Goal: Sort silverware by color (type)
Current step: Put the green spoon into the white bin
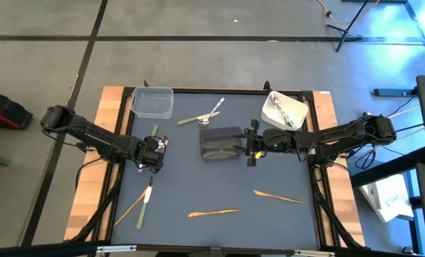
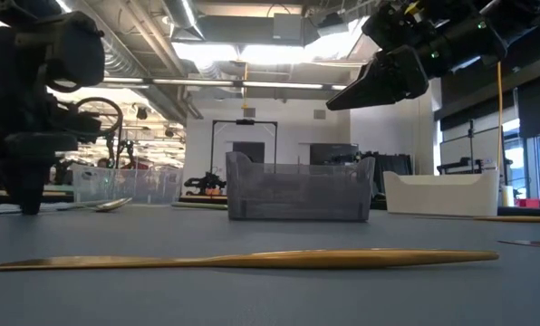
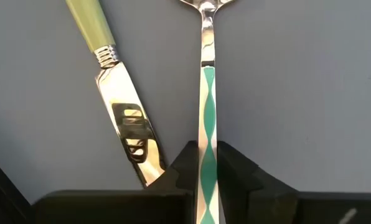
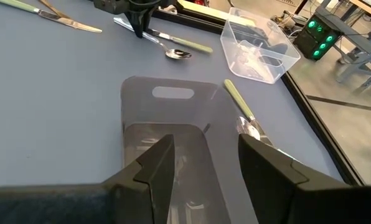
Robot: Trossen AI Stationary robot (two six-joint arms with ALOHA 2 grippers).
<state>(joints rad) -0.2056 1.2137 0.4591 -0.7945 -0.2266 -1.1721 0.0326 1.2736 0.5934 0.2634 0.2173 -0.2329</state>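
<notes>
The left gripper (image 1: 155, 152) is down at the dark grey table (image 1: 198, 178), its jaws closed narrow on the green-and-white patterned handle of a silver utensil (image 3: 206, 106); a green-handled silver knife (image 3: 118, 93) lies just beside those jaws, slanting away. Ahead of the right gripper's (image 1: 251, 148) jaws, a dark grey handled bin (image 1: 222, 143) sits, and the jaws stand wide and empty above its near end. Beyond the bin lie a shiny silver spoon (image 4: 173, 52) and a clear plastic container (image 4: 258, 52). Two orange utensils (image 1: 214, 212) lie well apart from both jaws.
</notes>
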